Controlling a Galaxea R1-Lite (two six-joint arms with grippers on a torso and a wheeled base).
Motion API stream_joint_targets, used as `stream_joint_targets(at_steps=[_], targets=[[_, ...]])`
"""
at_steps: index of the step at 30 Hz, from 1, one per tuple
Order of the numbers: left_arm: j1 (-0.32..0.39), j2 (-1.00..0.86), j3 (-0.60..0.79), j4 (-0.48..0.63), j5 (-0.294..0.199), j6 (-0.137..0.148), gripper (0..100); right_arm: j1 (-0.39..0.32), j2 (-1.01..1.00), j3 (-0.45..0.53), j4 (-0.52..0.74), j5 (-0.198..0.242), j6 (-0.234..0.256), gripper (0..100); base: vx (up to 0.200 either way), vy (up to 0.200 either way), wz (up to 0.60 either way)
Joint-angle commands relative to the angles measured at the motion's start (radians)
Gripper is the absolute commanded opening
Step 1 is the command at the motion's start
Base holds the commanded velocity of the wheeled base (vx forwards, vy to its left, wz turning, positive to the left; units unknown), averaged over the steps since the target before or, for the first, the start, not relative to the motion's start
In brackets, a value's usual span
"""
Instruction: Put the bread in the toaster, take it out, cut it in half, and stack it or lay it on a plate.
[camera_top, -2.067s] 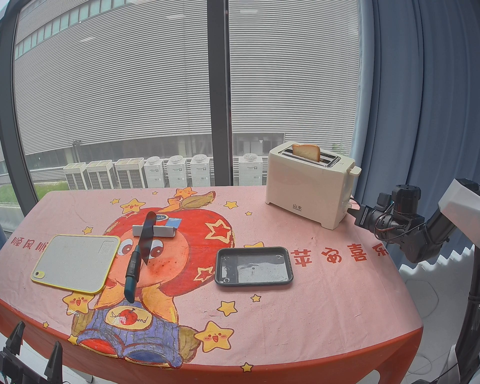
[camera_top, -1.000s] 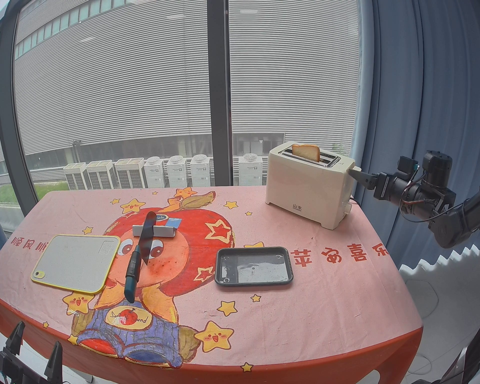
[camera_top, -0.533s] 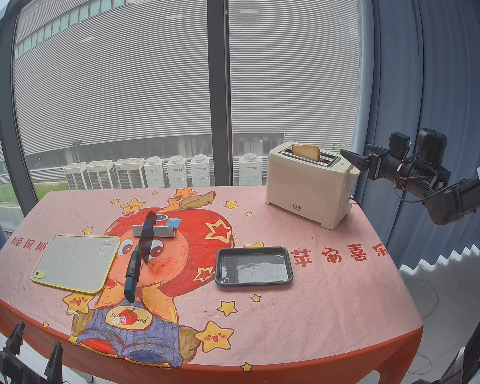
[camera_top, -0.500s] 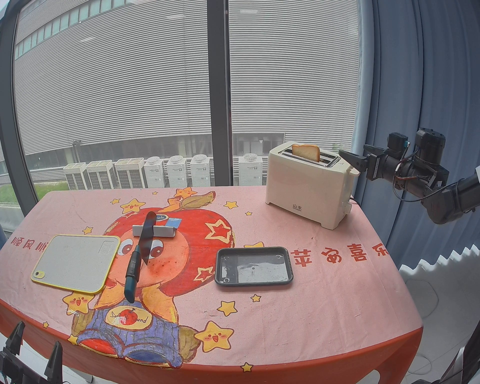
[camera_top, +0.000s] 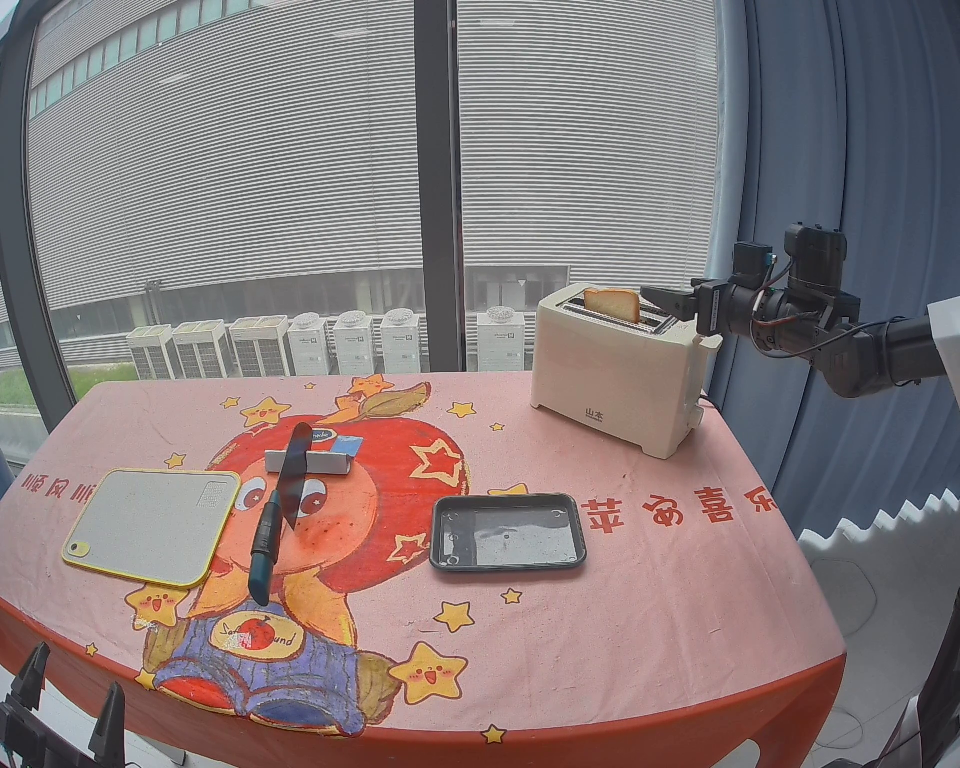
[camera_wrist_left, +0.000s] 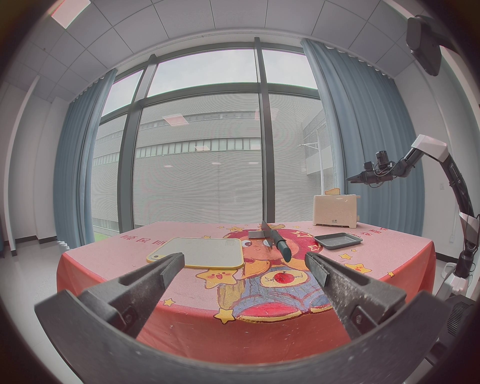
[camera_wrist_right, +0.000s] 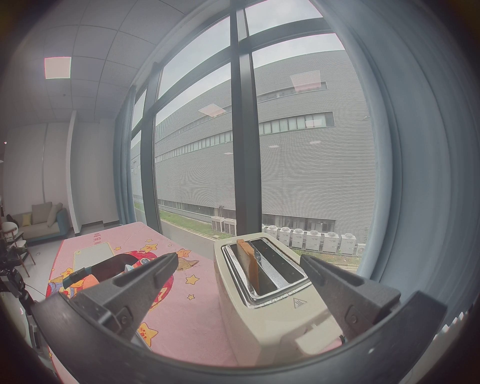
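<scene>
**Toast upright in the slot, right gripper level with the toaster top**

Browned slice of bread (camera_top: 612, 304) stands on edge in one slot of the cream-white two-slot toaster (camera_top: 615, 385), right of centre in the head view. Its top edge sits proud of the slot, so there is crust to pinch.

Right gripper (camera_top: 655, 297) hangs just above the toaster's right end. It points along the slots toward the slice, near it but apart. In the right wrist view its fingers are spread wide with nothing between them, and the slice is framed in the gap farther off.

Judgement: the step in hand is the take-out. The wide spread suits closing across the slice's flat faces. The near-level approach probably needs no downward tilt for the fingers to straddle it. A hard squeeze could crack toasted bread.

Left gripper (camera_wrist_left: 243, 259) sits low, off the near table edge at the lower left of the head view. Fingers are wide and hold nothing. It is likely parked for the knife work.

The later stations lie on the pink cartoon tablecloth (camera_top: 650, 590):
- Pale grey cutting board with a yellow-green rim (camera_top: 150, 525), at left.
- Dark-bladed knife with a teal handle (camera_top: 272, 520), just right of the board. Its blade is propped on a small grey rest (camera_top: 330, 462) and its handle points toward the near edge, presumably to make it easy to grasp.
- Dark rectangular tray (camera_top: 436, 535), at centre, serving as the plate.
</scene>
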Motion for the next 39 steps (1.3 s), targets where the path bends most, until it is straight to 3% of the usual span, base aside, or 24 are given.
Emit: stream_joint_targets(at_steps=[1,7,36,39], targets=[[0.0,-0.016,0.018,0.0,0.0,0.0,100,0.018,0.078,-0.093,0.042,-0.002,-0.001,100,0.0,0.0,0.0],[0.0,-0.016,0.018,0.0,0.001,-0.002,100,0.021,0.116,-0.157,0.101,-0.002,-0.016,100,0.0,0.0,0.0],[0.0,-0.016,0.018,0.0,0.001,-0.003,100,0.04,0.267,-0.367,0.147,-0.049,-0.019,100,0.0,0.0,0.0],[0.0,-0.016,0.018,0.0,0.0,-0.003,100,0.041,0.291,-0.399,0.147,-0.072,-0.021,100,0.0,0.0,0.0]])
